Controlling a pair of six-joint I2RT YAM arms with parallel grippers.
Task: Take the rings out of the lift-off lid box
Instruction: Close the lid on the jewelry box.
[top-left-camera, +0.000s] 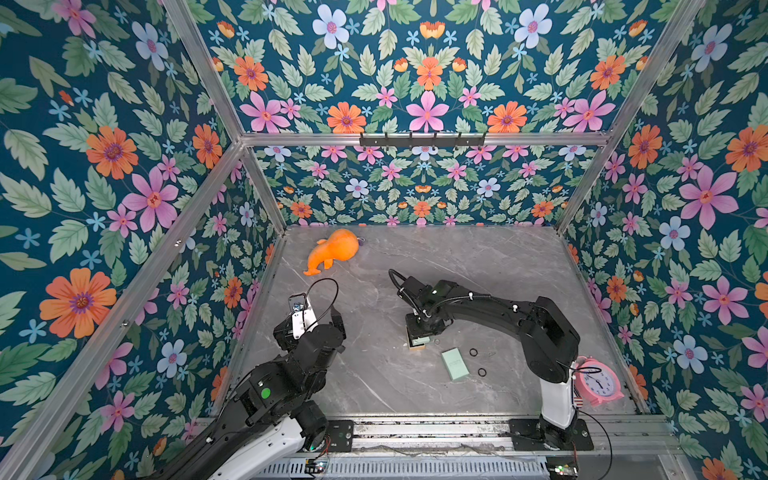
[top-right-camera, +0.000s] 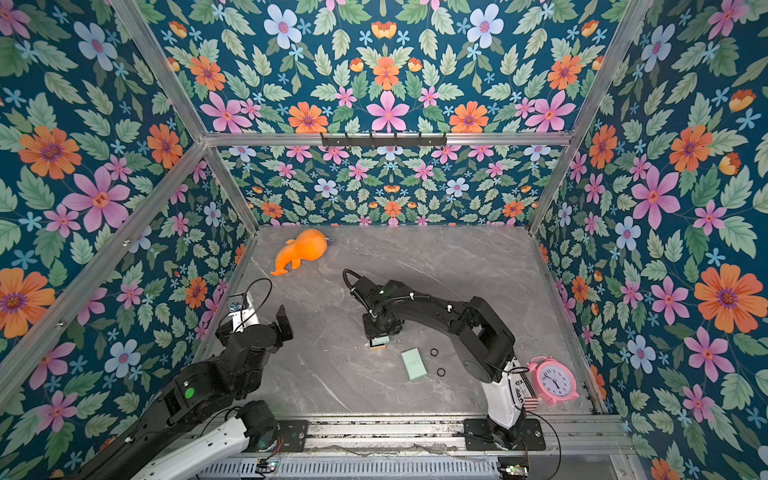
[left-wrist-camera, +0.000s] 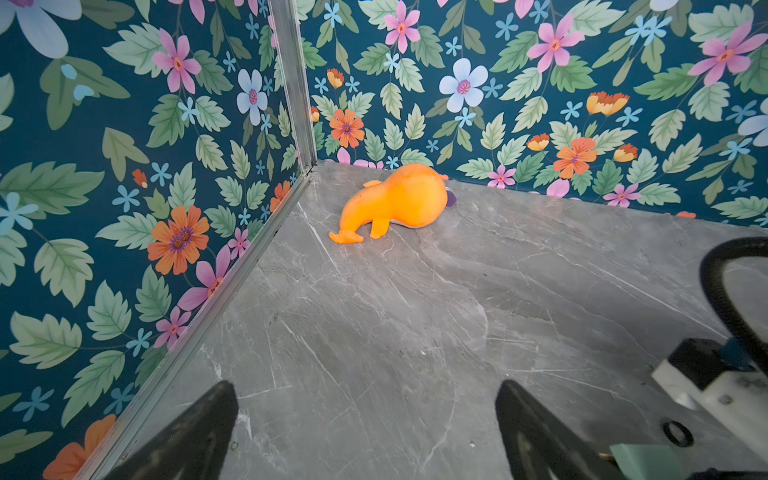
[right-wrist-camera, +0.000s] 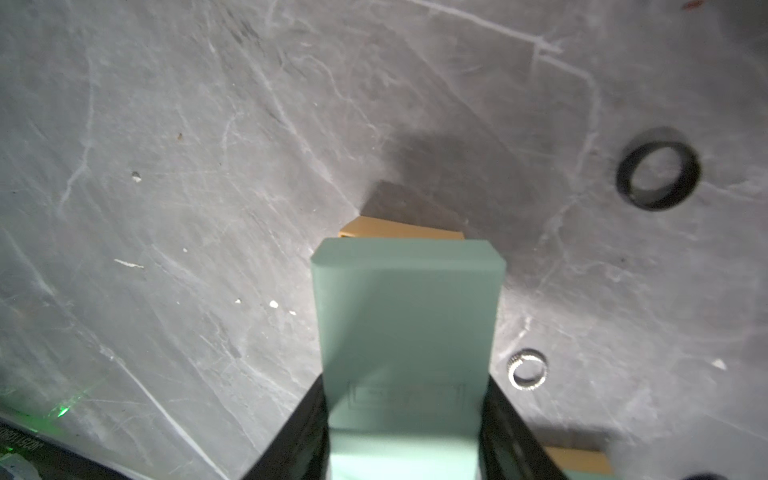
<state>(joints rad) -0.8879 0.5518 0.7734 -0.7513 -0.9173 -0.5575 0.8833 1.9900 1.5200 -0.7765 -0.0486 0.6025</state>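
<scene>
Grips the mint-green box (right-wrist-camera: 407, 299) in the right gripper (right-wrist-camera: 405, 399), fingers partway closed on its 2 sides, tan edge (right-wrist-camera: 399, 230) showing past its far end. Cannot tell whether touching the grey table (top-left-camera: 374, 382). Shows 1 small silver ring (right-wrist-camera: 527, 369) on the table just beside the box. Nearer the right arm's base, in both top views: mint-green lid (top-left-camera: 455, 364) lying flat, black ring (top-left-camera: 473, 352) and second black ring (top-left-camera: 482, 372) just beside it. Holds the left gripper (left-wrist-camera: 365, 428) spread wide, empty, well apart.

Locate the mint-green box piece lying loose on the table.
In both top views the mint-green piece lies flat on the table, right of centre, between the right gripper and two black rings.
</scene>
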